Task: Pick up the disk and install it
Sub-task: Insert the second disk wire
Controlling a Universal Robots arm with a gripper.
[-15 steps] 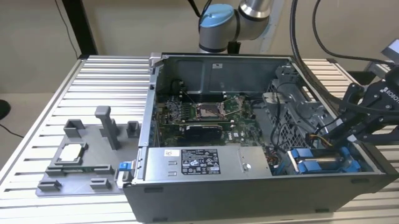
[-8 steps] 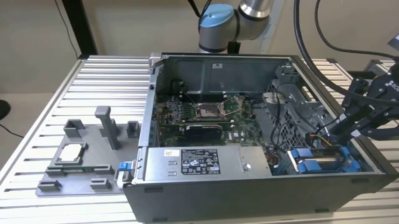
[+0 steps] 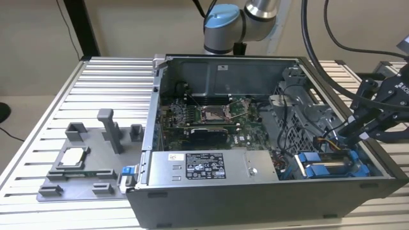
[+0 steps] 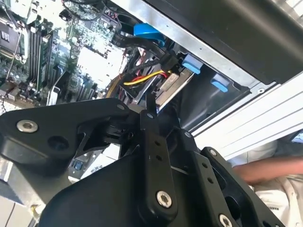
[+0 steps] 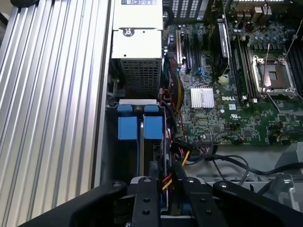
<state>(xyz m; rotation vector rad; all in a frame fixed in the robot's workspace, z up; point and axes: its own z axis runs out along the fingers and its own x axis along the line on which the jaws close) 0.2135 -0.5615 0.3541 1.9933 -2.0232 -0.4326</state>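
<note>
The disk (image 5: 140,142) shows a blue carrier frame around a silver-grey body, and the gripper (image 5: 162,177) above it is black. Inside the dark grey computer case (image 3: 255,201) lie a green motherboard (image 3: 211,120) and yellow-and-red cables (image 5: 182,161). The ribbed table (image 3: 96,86) is pale silver.

Black metal two-finger gripper (image 3: 353,135) at the exterior view's right, angled downward, slim fingers (image 5: 147,189) close together with a narrow gap between their tips.
</note>
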